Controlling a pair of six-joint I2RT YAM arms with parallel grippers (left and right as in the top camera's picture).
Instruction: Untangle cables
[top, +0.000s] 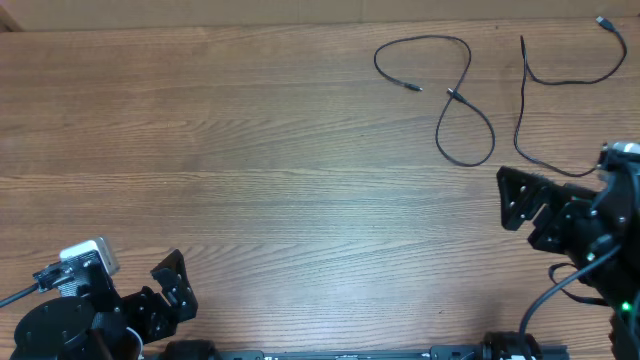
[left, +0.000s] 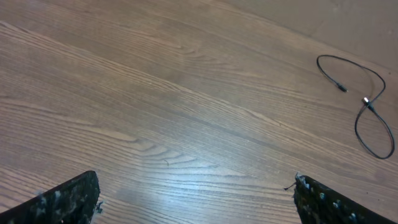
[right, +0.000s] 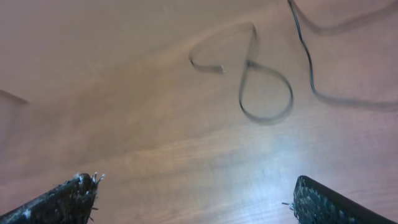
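Two thin black cables lie apart at the back right of the wooden table. One cable (top: 455, 95) forms a figure-eight loop with small plug ends; it also shows in the left wrist view (left: 367, 112) and, blurred, in the right wrist view (right: 258, 87). The other cable (top: 540, 85) snakes at the far right, toward my right arm; it also shows in the right wrist view (right: 311, 62). My right gripper (top: 520, 205) is open and empty, in front of the cables. My left gripper (top: 172, 285) is open and empty at the front left, far from them.
The wooden table (top: 250, 150) fills the view. The arm bases and their thicker black wires (top: 545, 300) sit along the front edge.
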